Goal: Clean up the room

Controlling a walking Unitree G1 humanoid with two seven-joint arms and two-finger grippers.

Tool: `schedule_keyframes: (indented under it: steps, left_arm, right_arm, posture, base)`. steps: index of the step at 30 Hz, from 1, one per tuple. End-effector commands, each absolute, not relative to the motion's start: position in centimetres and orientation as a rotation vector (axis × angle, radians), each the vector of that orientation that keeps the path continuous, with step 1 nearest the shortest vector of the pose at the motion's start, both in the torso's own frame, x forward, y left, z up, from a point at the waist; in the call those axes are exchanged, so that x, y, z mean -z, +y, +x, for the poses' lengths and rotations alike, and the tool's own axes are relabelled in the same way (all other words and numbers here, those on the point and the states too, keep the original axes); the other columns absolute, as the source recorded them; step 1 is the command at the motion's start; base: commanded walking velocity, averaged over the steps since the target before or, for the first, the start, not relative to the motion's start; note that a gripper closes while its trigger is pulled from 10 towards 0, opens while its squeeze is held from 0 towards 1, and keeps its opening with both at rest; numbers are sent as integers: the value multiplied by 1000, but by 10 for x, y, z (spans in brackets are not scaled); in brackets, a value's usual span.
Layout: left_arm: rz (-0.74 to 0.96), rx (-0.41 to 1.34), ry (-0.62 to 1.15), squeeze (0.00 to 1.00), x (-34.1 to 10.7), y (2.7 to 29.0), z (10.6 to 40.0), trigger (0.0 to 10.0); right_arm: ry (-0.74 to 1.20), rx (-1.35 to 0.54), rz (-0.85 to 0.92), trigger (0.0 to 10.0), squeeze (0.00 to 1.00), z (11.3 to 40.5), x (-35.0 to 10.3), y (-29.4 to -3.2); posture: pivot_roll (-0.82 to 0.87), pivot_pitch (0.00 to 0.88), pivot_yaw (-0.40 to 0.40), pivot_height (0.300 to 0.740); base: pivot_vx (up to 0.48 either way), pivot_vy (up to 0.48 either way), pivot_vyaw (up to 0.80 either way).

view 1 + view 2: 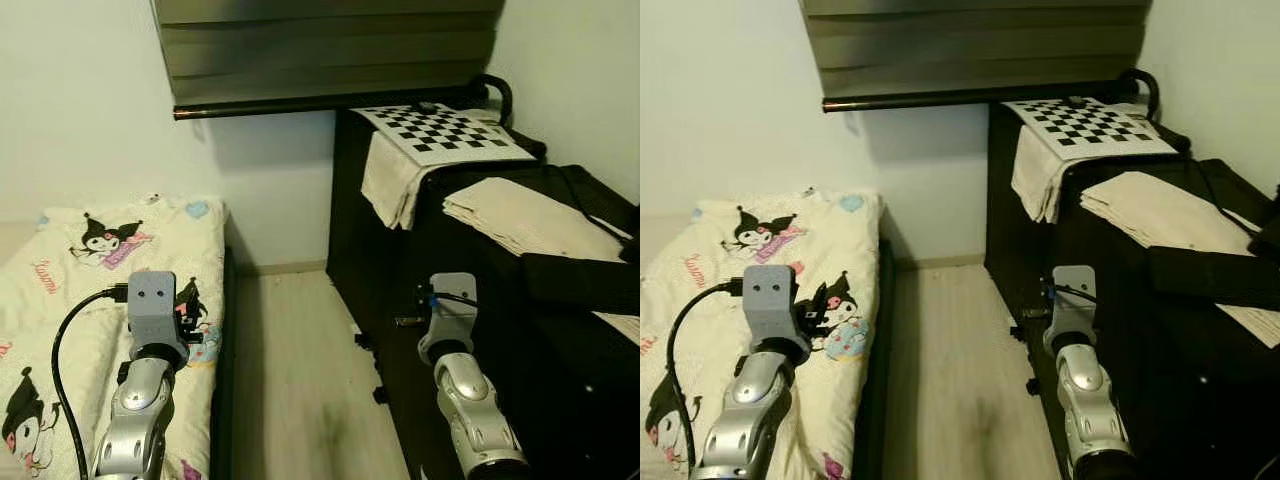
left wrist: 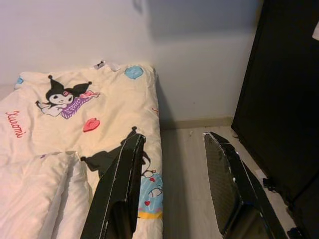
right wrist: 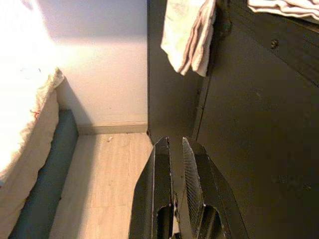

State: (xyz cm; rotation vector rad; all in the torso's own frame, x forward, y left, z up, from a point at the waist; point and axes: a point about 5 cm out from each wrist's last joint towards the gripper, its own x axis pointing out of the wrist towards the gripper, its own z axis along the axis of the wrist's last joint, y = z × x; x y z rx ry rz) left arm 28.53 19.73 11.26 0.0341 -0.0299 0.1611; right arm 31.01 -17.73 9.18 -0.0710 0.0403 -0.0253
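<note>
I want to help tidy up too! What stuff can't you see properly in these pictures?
- Small dark bits on the floor by the black cabinet: too small to name, eye views.
- Folded cloth on the cabinet: its near right part runs under a black object.
- Bedding: cut off by the left and bottom edges, eye views.
- Checkered board: something dark at its far edge, too small to tell.

White wall [image 1: 90, 110] ahead, a dark roller blind [image 1: 330, 50] drawn across its upper part. Below the blind, pale wood floor [image 1: 290, 370] runs in a narrow strip. Left of that strip sits a bed [image 1: 110, 270] under a cartoon-print cover; right of it stands tall black furniture [image 1: 400, 260]. Dim, soft light.
</note>
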Motion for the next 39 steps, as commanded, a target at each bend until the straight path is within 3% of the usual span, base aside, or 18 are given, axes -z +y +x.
schedule_keyframes:
  steps: [1, 39]
  left_arm:
    - [38, -162, -32, 0, -112, 200, 285, 10000]
    - [54, -165, -38, 0, -115, 206, 282, 10000]
  right_arm:
    - [30, 12, -61, 10000, 0, 309, -91, -173]
    - [31, -13, -45, 10000, 0, 308, -89, -166]
  posture:
    - [-53, 11, 10, 740]
    - [-34, 16, 16, 740]
  base:
    - [0, 401, 0]
    - [0, 475, 0]
